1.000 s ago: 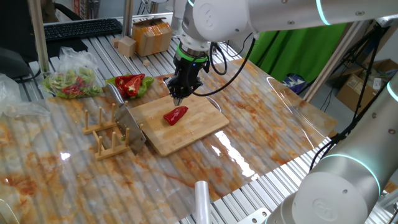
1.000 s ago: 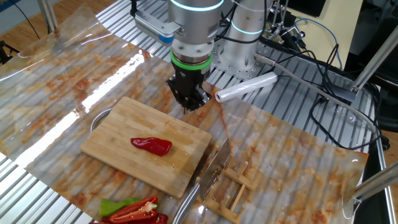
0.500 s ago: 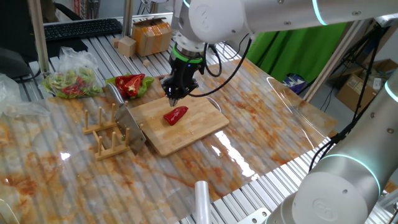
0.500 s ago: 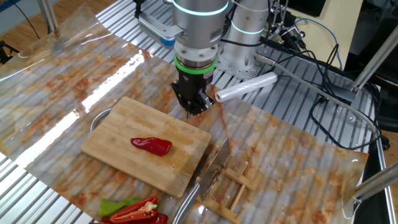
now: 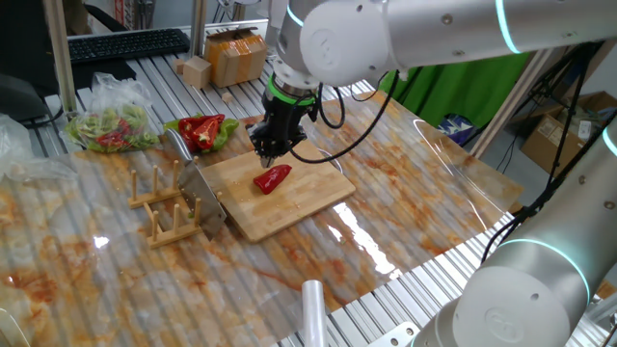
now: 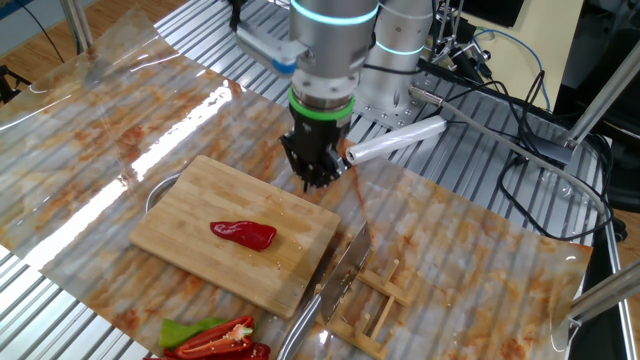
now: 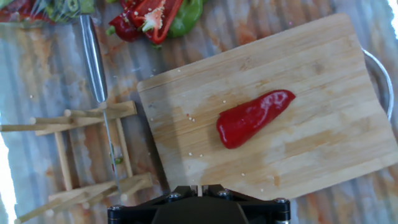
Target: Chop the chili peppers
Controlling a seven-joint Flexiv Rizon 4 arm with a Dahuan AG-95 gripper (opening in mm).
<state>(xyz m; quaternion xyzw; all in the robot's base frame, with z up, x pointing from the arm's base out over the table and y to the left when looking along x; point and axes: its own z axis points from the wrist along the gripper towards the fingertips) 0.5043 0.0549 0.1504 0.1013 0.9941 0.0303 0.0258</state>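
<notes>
Item: chili pepper (image 7: 254,117) piece, stem end cut off, centred on cutting board (image 5: 318,198).
Gripper (image 6: 318,178) hangs over the board's edge, fingers closed, empty; knife (image 7: 93,59) racked beside the board, presumably for pickup.

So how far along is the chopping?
Done: one pepper piece lies on the board, its stem end already cut off. In hand: nothing; the tool is shut and empty above the board's edge, and the knife rests in its rack. Left: taking the knife and the rest of the cutting.
</notes>
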